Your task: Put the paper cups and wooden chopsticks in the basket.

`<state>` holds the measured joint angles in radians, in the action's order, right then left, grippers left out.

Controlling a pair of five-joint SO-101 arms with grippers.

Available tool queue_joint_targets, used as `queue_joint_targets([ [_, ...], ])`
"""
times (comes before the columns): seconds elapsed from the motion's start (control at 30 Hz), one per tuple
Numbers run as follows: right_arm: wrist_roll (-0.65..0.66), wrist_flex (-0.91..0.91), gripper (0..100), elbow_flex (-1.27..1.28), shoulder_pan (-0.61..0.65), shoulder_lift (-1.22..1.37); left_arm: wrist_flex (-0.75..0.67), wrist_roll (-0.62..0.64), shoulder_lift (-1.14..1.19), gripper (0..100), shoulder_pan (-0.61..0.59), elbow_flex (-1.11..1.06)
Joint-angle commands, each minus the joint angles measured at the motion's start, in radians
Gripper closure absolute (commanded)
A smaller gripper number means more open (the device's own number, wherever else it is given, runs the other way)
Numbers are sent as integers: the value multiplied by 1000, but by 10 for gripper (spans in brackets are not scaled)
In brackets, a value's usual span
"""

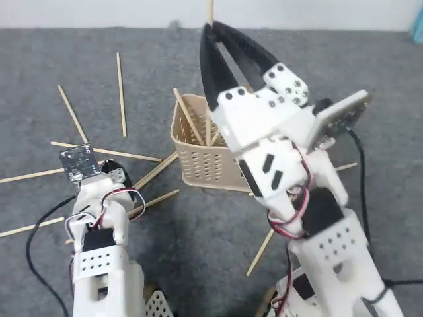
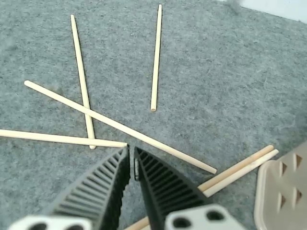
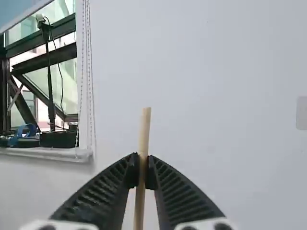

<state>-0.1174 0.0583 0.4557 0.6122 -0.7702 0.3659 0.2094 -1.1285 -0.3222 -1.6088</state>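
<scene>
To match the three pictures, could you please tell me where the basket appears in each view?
High view: the basket stands mid-table, below the right pincer gripping a chopstick.
Left wrist view: its corner lies at the frame's edge, past the left pincer.
Right wrist view: the camera faces a wall, off the table.
Shared landmark: the paired chopsticks ending beside the basket.

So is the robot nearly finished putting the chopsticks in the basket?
Not nearly. Done: a few wooden chopsticks stand in the basket. In hand: the right gripper is shut on one chopstick, held upright above the basket. Left: many loose chopsticks lie on the grey carpet around the basket, some right by the left gripper, which is shut and empty.
</scene>
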Motion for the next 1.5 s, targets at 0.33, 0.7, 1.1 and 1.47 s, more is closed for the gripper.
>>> queue_joint_targets([
  [0.33, -2, -209, 990, 20, -73, 254, -29, -8, -17, 987, -8, 4],
  [0.7, -2, -400, 928, 305, -47, 266, -31, -8, -17, 987, -6, 4],
  [1.1, -26, -58, 890, 293, -45, -48, -32, -8, -17, 987, -6, 5],
  [1.47, -195, 967, 890, -169, -367, -272, -31, -8, -17, 987, -6, 5],
])
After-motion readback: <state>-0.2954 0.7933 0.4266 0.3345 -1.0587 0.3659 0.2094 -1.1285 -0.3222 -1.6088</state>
